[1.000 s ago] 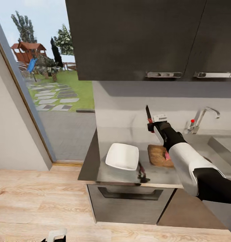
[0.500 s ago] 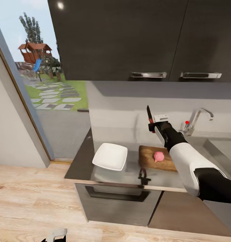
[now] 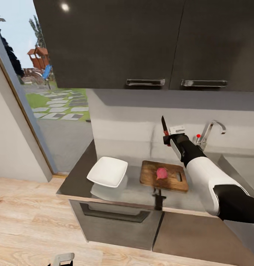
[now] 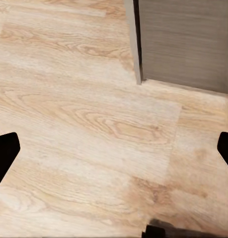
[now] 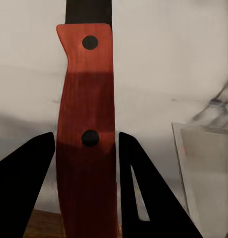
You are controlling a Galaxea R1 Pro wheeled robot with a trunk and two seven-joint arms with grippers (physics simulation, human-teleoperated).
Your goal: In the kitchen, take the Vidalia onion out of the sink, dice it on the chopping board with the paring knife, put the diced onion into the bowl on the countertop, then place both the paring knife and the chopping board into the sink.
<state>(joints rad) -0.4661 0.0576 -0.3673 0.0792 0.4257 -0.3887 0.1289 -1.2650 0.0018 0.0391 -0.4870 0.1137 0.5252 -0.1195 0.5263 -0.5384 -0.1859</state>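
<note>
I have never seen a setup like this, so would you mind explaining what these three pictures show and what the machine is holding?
This is a simulated two-armed wheeled robot in a kitchen. The wide picture comes from its head camera, looking down at the countertop. There lie a white bowl and a chopping board with a pinkish whole onion on it; the sink is further right. The right gripper is shut on the paring knife, blade pointing up. The right wrist camera shows its red handle between the black fingers. The left wrist camera looks at wooden floor, its fingertips far apart.
</note>
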